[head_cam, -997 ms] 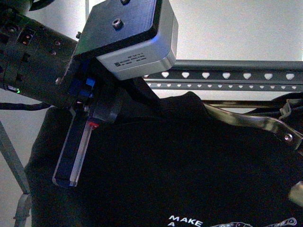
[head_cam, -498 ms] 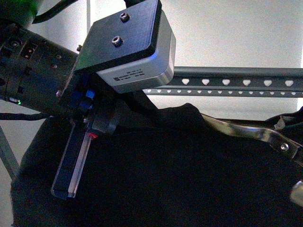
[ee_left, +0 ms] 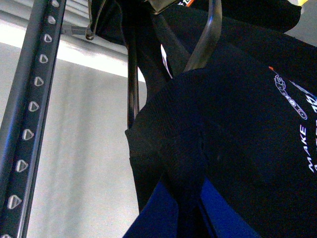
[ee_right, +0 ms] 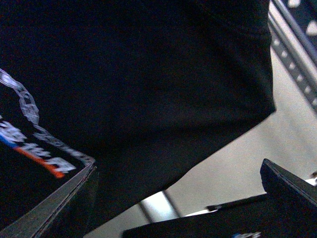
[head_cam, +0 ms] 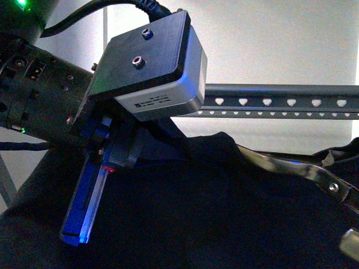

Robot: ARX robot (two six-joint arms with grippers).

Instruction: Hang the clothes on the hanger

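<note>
The black T-shirt (head_cam: pixel 224 213) fills the lower front view, below the dark grey rail (head_cam: pixel 269 102) with heart-shaped holes. My left gripper (head_cam: pixel 78 232) is shut on a fold of the shirt. In the left wrist view its blue fingers (ee_left: pixel 158 215) pinch the black cloth (ee_left: pixel 223 124), with the white print (ee_left: pixel 307 144) to one side and the rail (ee_left: pixel 29 114) beside it. My right gripper (ee_right: pixel 173 198) is open and empty. The shirt (ee_right: pixel 138 74) hangs close over it, and the print (ee_right: pixel 29 129) lies near one finger (ee_right: pixel 54 203).
A shiny metal wire hanger (head_cam: pixel 291 168) lies in the shirt's collar; its hook (ee_left: pixel 205 34) shows in the left wrist view. The rail (ee_right: pixel 297 29) crosses a corner of the right wrist view. A pale wall is behind.
The shirt and the rail sit lower in the front view, and the printed words have dropped out at the bottom edge. My left gripper stays shut on the shirt.
</note>
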